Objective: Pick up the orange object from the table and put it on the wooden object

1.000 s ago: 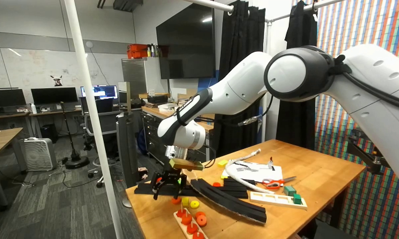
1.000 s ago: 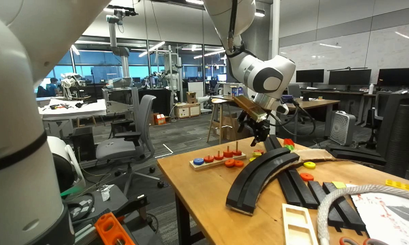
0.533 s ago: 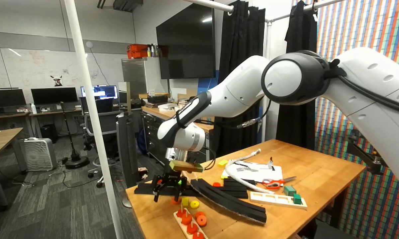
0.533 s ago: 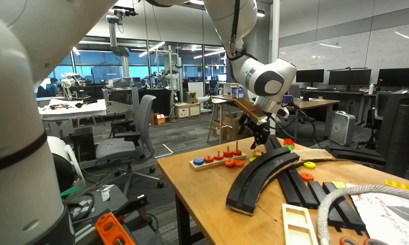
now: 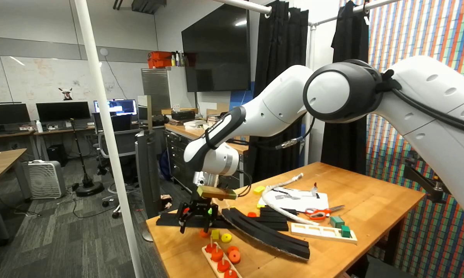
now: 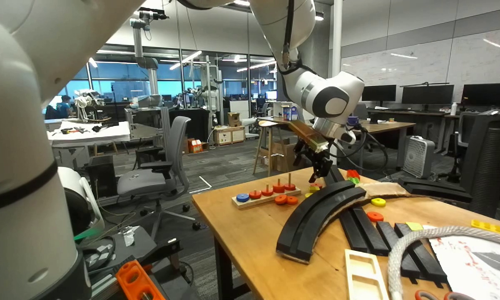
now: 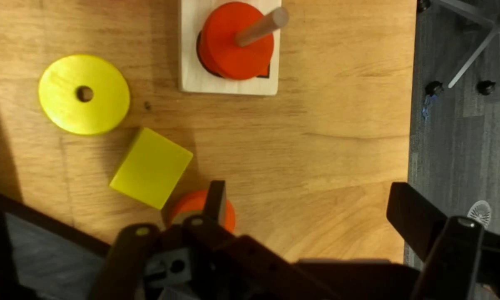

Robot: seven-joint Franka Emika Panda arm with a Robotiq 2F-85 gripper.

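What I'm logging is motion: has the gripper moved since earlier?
Yes: relative to the black curved piece in an exterior view, the gripper sits slightly lower and rightward.

In an exterior view, the gripper (image 6: 306, 171) hovers near the pegged board (image 6: 254, 202) along the table's (image 6: 233, 225) far edge.

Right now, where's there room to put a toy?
The table is bare between two orange rings, the curved black piece and the edge. There's more between the scissors and the edge by the black curtains. It's crowded near the open gripper: yellow ring, yellow cube and an orange disc sit close.
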